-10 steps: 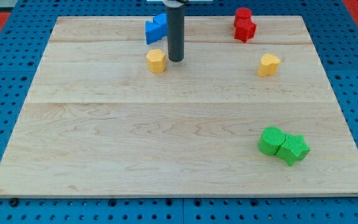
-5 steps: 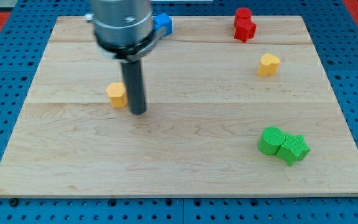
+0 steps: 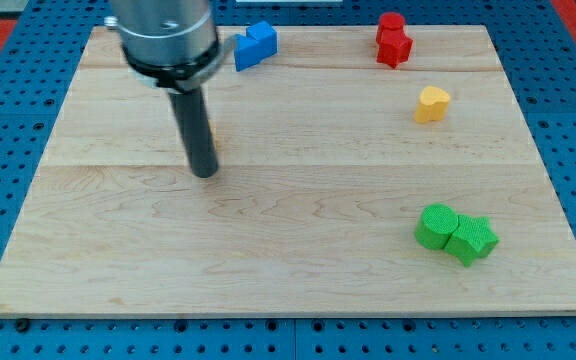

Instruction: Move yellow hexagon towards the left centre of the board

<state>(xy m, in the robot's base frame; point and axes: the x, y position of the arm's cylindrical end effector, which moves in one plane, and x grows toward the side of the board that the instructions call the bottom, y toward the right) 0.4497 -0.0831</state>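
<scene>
My tip (image 3: 203, 173) rests on the wooden board (image 3: 308, 270) at the view's left of centre. The yellow hexagon (image 3: 214, 142) is almost wholly hidden behind the dark rod. Only a thin yellow sliver of it shows at the rod's right edge, just above the tip. I cannot tell whether the rod touches it.
Two blue blocks (image 3: 255, 45) sit together at the top, right of the arm's body. Two red blocks (image 3: 392, 40) stand at the top right. A yellow heart-shaped block (image 3: 431, 103) lies below them. Two green blocks (image 3: 455, 233) touch each other at the lower right.
Over the last second the rod pushed the yellow hexagon down and to the left. In the last half second the rod shifted left and now covers the hexagon, which was at its left.
</scene>
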